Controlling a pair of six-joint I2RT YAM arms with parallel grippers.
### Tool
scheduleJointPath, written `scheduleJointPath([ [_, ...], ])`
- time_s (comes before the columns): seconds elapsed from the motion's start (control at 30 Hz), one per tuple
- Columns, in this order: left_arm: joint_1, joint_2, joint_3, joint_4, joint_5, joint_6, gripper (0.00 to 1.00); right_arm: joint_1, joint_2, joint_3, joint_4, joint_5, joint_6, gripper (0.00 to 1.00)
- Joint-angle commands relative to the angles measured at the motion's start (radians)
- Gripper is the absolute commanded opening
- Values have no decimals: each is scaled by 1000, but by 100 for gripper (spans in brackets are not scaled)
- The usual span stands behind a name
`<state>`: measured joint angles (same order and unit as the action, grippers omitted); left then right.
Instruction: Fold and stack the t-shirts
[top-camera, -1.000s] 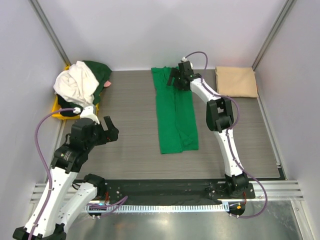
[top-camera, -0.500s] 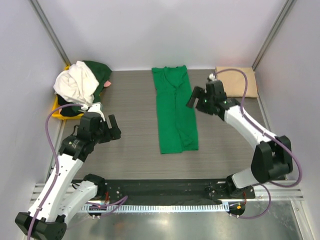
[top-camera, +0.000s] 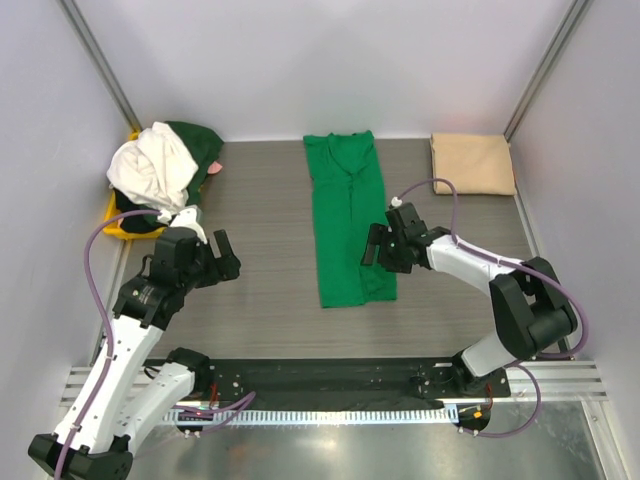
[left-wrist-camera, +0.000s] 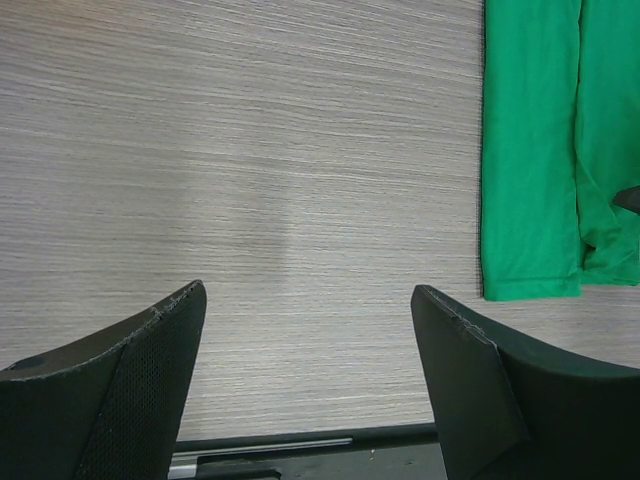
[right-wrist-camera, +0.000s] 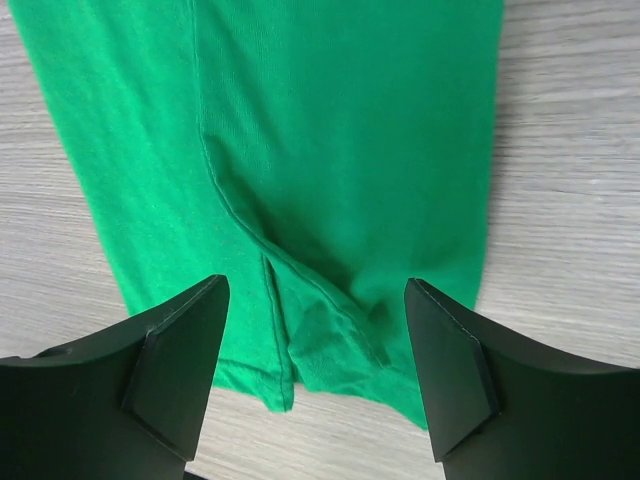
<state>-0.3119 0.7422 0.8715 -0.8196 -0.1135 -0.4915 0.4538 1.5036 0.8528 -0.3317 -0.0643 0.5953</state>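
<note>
A bright green t-shirt (top-camera: 349, 215) lies folded into a long strip down the middle of the table; it also shows in the left wrist view (left-wrist-camera: 530, 150) and right wrist view (right-wrist-camera: 330, 150). A tan beige t-shirt (top-camera: 472, 163) lies folded at the back right. A white t-shirt (top-camera: 150, 166) and a dark green one (top-camera: 198, 143) are heaped at the back left. My right gripper (top-camera: 373, 248) is open and empty, just above the green shirt's near right edge (right-wrist-camera: 315, 340). My left gripper (top-camera: 222, 257) is open and empty over bare table, left of the green shirt.
A yellow tray (top-camera: 116, 221) sits under the heap at the back left. The wood-grain table (top-camera: 260, 230) has grey walls behind and at both sides, and a metal rail (top-camera: 330, 385) along the near edge.
My right gripper has swung from the green shirt's far end, out to the right, then back down to its near right edge. The left arm has shifted slightly.
</note>
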Motion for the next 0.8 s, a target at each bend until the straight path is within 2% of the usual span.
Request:
scheduleJointPath([
  [0.0,5,-10,14,22,-18,-5,84,32,20,17,51,15,23,77],
  [0.3,7,-15,12,22,-34,-4,84,167,-17,15,39,21,95,75],
  [0.5,5,22,15,22,-17,-10,84,255,-242,-3,48,-54,133,76],
  [0.6,-15,68,26,13,20,-18,82,250,-370,-40,39,-11,106,80],
  [0.73,-116,149,14,40,-2,-107,80,203,-405,-70,-119,215,126,81],
  [0.77,-142,166,-9,84,-5,-149,80,185,-395,-78,-127,228,126,81],
])
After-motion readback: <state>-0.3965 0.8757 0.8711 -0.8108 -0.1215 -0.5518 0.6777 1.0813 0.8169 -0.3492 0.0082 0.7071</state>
